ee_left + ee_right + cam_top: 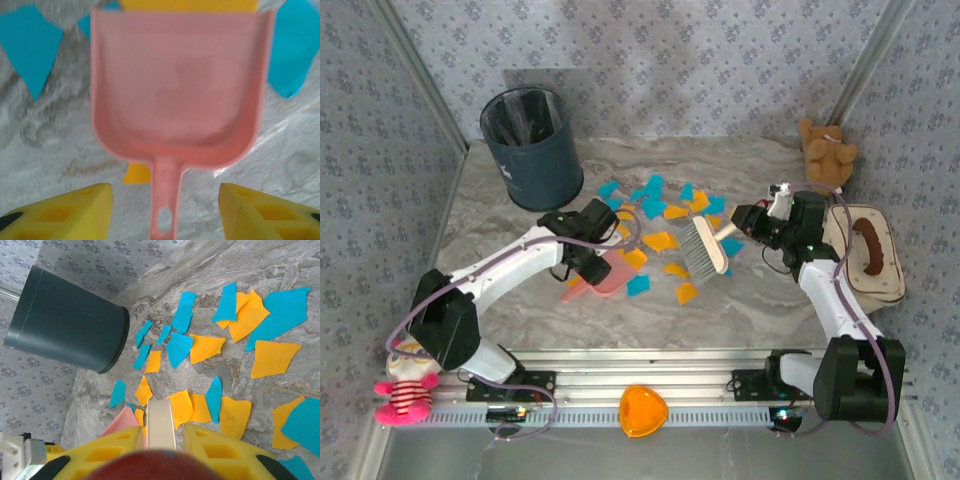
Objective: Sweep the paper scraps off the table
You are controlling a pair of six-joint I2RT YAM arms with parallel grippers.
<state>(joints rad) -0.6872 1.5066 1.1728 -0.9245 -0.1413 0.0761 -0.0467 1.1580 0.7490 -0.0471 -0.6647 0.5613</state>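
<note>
Cyan-blue and orange-yellow paper scraps [665, 212] lie scattered over the middle of the marble table [500, 210]; the right wrist view shows them spread ahead of the fingers [200, 347]. A pink dustpan [608, 274] lies flat at the left of the scraps. My left gripper [583, 266] hovers over its handle [165, 200], open, with the yellow fingers [60, 215] wide apart on either side and not touching it. My right gripper [748, 224] is shut on the cream handle [161, 422] of a brush [704, 250], whose bristle head is in the air above the scraps.
A dark round bin [532, 148] stands at the back left. A teddy bear [827, 152] and a cream tray [890, 275] with a brown item sit at the right. An orange heart-shaped dish [643, 410] and a pink doll [405, 385] lie by the front rail.
</note>
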